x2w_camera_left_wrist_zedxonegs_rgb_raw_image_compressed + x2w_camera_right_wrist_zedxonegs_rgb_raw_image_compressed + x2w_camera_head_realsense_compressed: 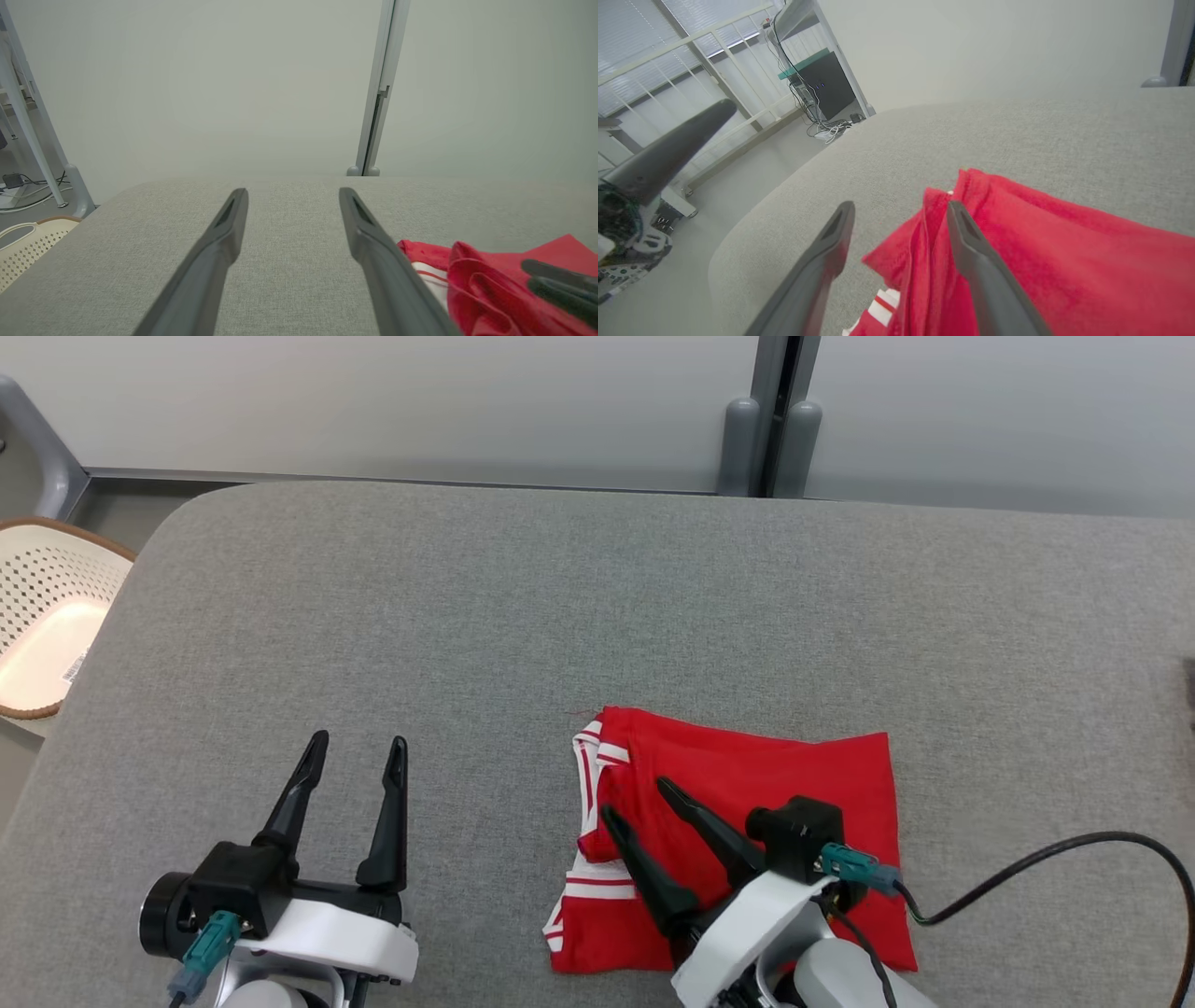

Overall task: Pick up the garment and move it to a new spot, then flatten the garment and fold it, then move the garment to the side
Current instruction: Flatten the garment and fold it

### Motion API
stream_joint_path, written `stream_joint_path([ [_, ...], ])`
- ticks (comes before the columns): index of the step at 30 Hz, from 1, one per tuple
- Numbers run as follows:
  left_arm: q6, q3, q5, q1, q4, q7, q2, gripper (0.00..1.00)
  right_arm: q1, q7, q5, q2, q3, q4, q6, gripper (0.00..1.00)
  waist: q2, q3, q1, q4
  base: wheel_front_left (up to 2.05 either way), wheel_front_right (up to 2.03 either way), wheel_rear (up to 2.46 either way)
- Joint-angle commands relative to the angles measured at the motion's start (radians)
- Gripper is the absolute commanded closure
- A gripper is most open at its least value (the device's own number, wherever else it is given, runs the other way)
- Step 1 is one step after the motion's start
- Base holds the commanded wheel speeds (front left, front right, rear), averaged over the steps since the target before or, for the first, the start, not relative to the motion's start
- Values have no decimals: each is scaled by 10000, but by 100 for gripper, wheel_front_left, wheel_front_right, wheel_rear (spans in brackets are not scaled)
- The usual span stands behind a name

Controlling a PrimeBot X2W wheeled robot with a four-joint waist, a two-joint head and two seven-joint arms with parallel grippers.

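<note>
Both grippers stand released: the left gripper (359, 740) empty over the table's (597, 597) front-left corner, the right gripper (635, 798) spread above the folded red garment (747, 756) near the front edge. To move it aside, better pinch every layer at the striped edge and slide low, lest the fold spill.

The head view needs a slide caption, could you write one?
Open right hand at folded red garment on grey table.

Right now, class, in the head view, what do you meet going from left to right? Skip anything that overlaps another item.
Cream perforated plastic basket → left claw → red folded garment with white stripes → black cable.
</note>
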Motion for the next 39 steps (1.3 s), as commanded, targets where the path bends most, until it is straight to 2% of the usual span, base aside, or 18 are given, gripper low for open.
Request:
stream_joint_path([
  [1, 9, 77, -56, -100, 16, -34, 32, 0, -269, -331, 82, -22, 221, -76, -3, 0, 0, 21, 0, -76, 0, 0, 0],
  [4, 29, 116, -43, -117, 16, -49, 53, 0, -575, -799, 56, -22, 334, -441, -1, 0, 0, 15, 0, -215, 0, 0, 0],
  [6, 39, 133, -17, -130, 14, -60, 73, 0, -664, -1019, -164, -35, -16, -657, -3, 0, 0, -19, 0, -334, 0, 0, 0],
  [12, 99, 214, -13, 102, 3, -64, 195, 0, -48, -1253, -1360, -602, -2380, -1611, -3, 0, 0, -219, 0, -748, 0, 0, 0],
  [13, 99, 214, -13, 102, 3, -64, 195, 0, -48, -1253, -1360, -602, -2380, -1611, -3, 0, 0, -219, 0, -748, 0, 0, 0],
  [16, 146, 293, -69, 197, 5, -57, 285, 0, 636, -1268, -1974, -981, -3738, -2105, -1, 0, 0, -379, 0, -935, 0, 0, 0],
  [20, 211, 409, -155, 469, -2, -17, 389, 0, 1768, -886, -2602, -1356, -5273, -2769, -1, 0, 0, -635, 0, -1142, 0, 0, 0],
  [23, 286, 493, -232, 693, -1, 44, 494, 0, 2552, -510, -2928, -1409, -5919, -3340, -1, 0, 0, -844, 0, -1290, 0, 0, 0],
  [29, 427, 541, -348, 1282, -30, 209, 639, 0, 3860, 235, -3205, -1263, -6242, -4365, -1, 0, 0, -1377, 0, -1505, 0, 0, 0],
  [39, 630, 528, -462, 2030, -286, 417, 763, 0, 4722, 717, -3233, -1136, -6372, -5074, -1, 0, 0, -1916, 0, -1605, 0, 0, 0],
])
